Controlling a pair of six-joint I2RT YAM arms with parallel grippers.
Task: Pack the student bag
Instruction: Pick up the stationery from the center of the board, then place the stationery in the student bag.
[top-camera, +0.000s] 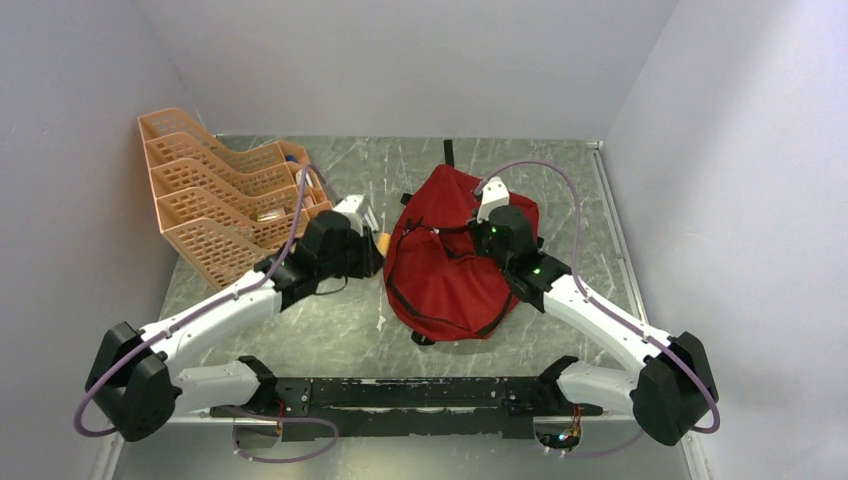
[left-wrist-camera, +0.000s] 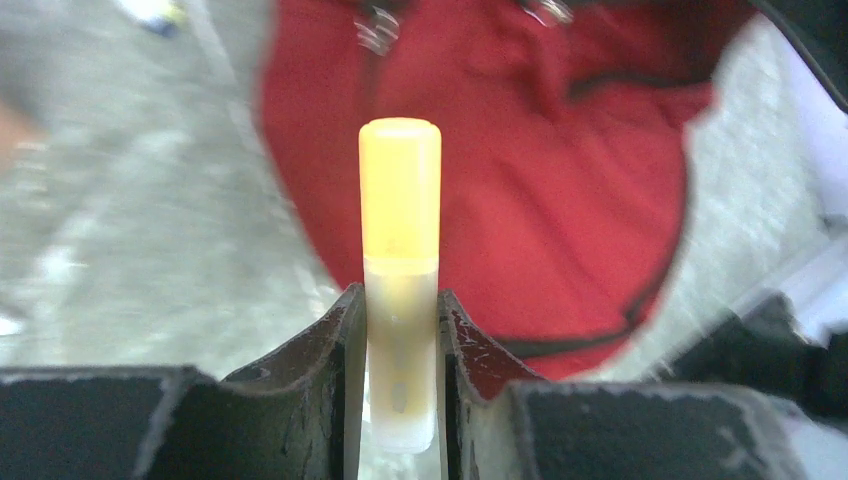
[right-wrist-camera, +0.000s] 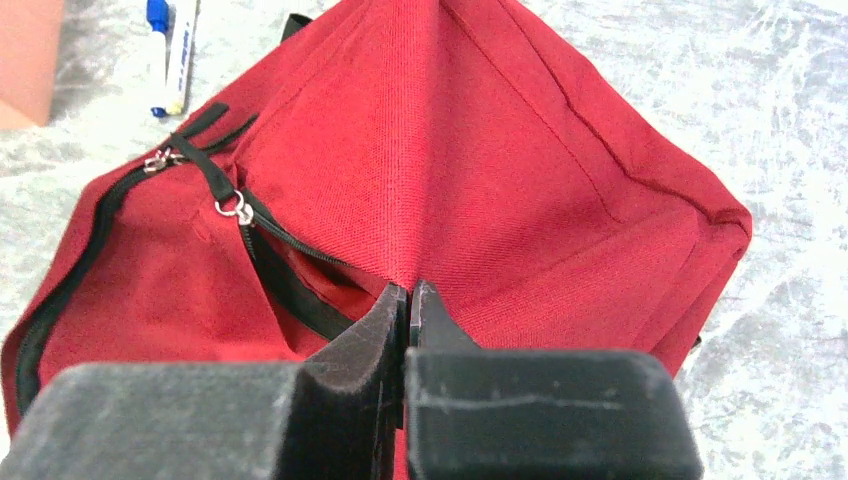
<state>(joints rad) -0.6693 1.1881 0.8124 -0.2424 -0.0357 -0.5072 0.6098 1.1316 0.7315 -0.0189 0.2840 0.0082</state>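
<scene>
- red bag (top-camera: 450, 270) sits dead center of the top view
- orange rack (top-camera: 215, 205) is in the upper left
- right claw (right-wrist-camera: 410, 300) is pinching the bag's fabric, tented into a peak
- left claw (left-wrist-camera: 400, 310) is clamped on a yellow-capped tube (left-wrist-camera: 400, 200), just left of the bag

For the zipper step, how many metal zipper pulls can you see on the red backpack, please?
2: one zipper pull at the upper-left edge of the backpack in the right wrist view, another just right of it. Folds may hide more.

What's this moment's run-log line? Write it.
left gripper: holds yellow-capped tube | right gripper: pinches student bag fabric
</scene>
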